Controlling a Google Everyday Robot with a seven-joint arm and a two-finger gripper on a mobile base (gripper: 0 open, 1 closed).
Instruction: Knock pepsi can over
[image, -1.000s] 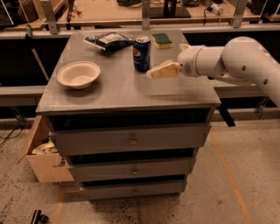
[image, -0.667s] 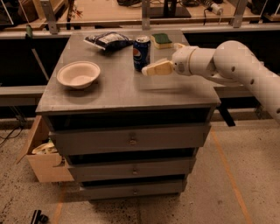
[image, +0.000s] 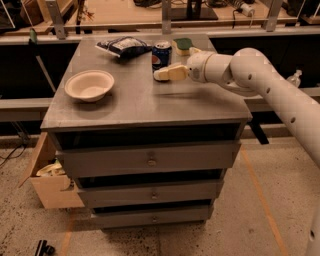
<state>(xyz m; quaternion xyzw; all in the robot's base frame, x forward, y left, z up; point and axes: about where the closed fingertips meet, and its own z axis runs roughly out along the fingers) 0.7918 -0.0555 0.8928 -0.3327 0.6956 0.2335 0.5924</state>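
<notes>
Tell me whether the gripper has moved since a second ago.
Yes. The gripper has moved left, toward the white bowl: it was right of the upright pepsi can and now overlaps the can's lower part.

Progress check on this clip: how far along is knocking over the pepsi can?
Done: the end effector is beside the pepsi can. In hand: the push; contact can't be confirmed. Left: the can stands upright on the cabinet top, so toppling it remains.
</notes>
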